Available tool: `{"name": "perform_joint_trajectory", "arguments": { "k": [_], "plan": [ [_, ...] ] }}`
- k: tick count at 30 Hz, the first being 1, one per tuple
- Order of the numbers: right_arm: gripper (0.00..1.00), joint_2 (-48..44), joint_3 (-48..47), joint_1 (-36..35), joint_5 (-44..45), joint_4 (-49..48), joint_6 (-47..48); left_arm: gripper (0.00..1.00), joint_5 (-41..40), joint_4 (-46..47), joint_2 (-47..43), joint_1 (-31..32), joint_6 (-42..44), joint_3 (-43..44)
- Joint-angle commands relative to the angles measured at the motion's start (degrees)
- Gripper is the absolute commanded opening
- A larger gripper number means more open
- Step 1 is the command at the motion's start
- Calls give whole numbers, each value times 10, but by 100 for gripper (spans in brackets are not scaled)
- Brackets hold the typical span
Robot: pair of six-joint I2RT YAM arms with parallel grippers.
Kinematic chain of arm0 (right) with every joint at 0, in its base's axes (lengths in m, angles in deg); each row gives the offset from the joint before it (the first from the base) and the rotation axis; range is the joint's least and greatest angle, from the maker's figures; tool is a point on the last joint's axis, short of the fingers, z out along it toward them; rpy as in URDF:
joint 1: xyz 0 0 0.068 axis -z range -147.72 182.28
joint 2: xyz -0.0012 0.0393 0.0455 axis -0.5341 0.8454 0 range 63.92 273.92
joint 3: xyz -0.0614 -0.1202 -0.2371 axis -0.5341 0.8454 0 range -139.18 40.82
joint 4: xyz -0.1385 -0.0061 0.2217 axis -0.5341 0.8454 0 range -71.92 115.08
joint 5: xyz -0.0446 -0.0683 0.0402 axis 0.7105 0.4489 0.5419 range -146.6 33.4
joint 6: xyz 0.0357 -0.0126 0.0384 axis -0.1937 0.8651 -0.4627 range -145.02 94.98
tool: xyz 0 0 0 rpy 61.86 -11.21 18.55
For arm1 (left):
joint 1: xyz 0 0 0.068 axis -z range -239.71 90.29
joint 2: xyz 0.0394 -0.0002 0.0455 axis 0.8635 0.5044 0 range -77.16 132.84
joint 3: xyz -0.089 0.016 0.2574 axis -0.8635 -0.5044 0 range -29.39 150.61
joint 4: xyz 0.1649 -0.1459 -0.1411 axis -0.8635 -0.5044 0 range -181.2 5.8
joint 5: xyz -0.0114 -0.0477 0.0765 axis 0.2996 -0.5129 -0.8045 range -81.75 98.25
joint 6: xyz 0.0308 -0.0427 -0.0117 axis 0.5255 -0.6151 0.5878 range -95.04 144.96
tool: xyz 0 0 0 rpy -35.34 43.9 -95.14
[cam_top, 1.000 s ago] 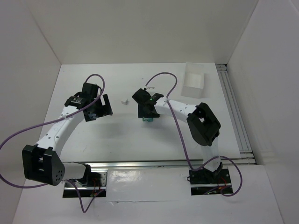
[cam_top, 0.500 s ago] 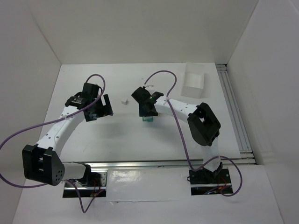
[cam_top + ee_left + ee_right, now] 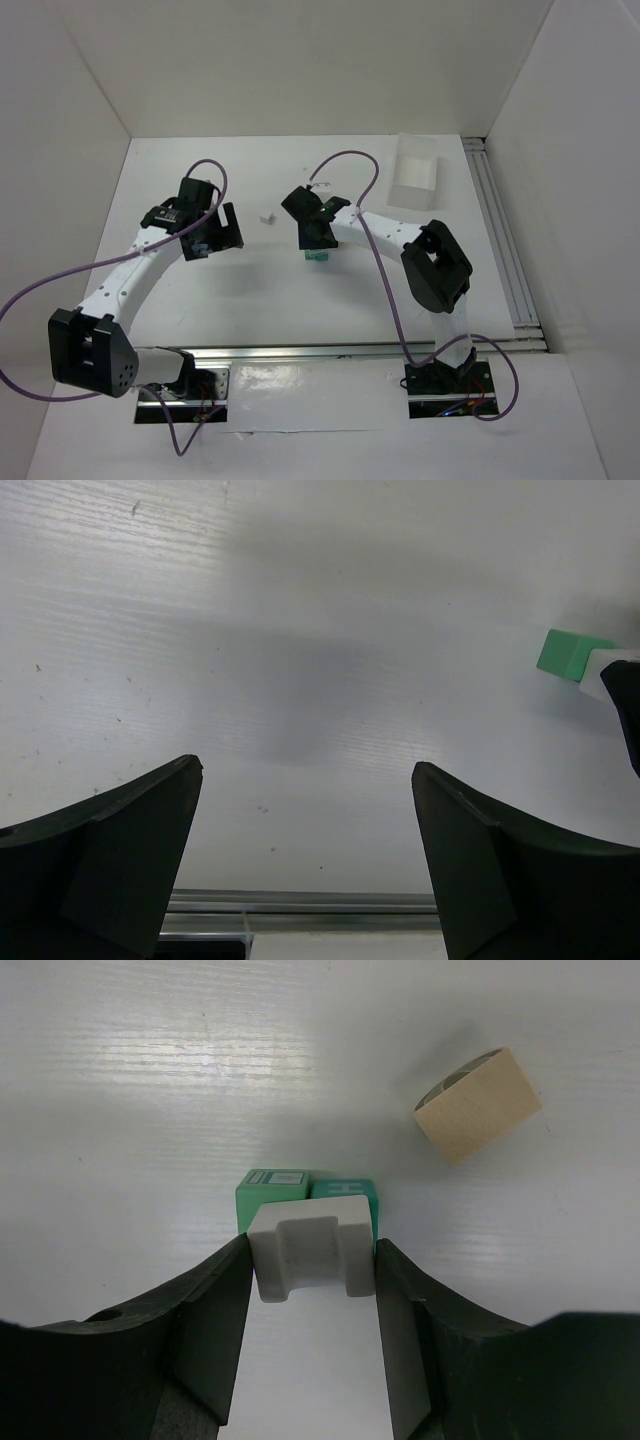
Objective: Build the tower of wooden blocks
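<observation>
My right end effector (image 3: 312, 1260) pinches white block (image 3: 312, 1250) on green cubes (image 3: 300, 1188), mid-counter (image 3: 250, 290). Tan piece (image 3: 478, 1105) lies beyond, up-right in wrist view, skewed. Left end effector (image 3: 305, 770) spread, empty.

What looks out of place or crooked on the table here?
The tan block lies alone, turned askew, apart from the green cubes. The right gripper grips the pale notched block at those cubes. Nothing else stands out.
</observation>
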Motion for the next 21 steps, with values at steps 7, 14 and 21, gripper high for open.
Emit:
{"name": "perform_joint_trajectory", "arguments": {
  "k": [7,14,21],
  "plan": [
    [50,-6,-22,-6,18,16,-10,100,6,12,4,2,4,0],
    [50,-6,-22,-6,13,6,-10,100,6,12,4,2,4,0],
    [50,1,-65,-6,-2,-12,19,100,6,12,4,2,4,0]
  ]
}}
